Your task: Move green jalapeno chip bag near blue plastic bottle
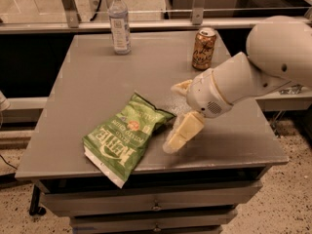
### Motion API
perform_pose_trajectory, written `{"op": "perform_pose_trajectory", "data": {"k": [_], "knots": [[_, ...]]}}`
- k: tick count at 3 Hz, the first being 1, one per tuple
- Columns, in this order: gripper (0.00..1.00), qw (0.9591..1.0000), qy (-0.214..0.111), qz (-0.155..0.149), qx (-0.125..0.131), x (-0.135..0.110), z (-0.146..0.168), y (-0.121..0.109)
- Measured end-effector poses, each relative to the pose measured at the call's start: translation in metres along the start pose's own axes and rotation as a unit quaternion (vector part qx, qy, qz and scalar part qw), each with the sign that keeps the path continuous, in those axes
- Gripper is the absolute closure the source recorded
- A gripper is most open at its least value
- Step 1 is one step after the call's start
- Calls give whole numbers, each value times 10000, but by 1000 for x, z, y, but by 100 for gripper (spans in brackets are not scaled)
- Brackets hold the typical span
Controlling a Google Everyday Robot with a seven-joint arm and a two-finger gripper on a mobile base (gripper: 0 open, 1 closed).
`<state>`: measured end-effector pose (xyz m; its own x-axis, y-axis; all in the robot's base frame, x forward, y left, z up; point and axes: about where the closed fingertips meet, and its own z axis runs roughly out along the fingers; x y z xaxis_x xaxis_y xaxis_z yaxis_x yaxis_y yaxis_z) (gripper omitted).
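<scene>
Beside green jalapeno chip bag (126, 141): gripper (173, 117) low, spread wide, holding nothing; forearm (239, 82) slanting down.

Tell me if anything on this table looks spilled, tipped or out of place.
Nothing spilled or tipped: blue plastic bottle and can stand upright at the back. Only the green jalapeno chip bag lies crooked, a corner seemingly past the front edge of the table. The open gripper hovers beside it.

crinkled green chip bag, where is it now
The crinkled light-green foil chip bag lies at the grey table's front left; the open gripper hovers right of its upper corner.
</scene>
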<state>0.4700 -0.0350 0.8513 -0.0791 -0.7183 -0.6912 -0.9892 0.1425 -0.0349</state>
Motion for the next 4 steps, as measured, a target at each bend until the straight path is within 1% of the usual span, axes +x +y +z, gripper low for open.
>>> {"op": "perform_pose_trajectory", "data": {"k": [1, 2, 3, 4], "knots": [[17, 9997, -214, 18, -101, -9, 24, 2], [41, 9994, -339, 38, -117, -13, 36, 3], [64, 9991, -411, 38, -52, -16, 36, -2], [87, 9988, -450, 70, 175, -20, 24, -18]]}}
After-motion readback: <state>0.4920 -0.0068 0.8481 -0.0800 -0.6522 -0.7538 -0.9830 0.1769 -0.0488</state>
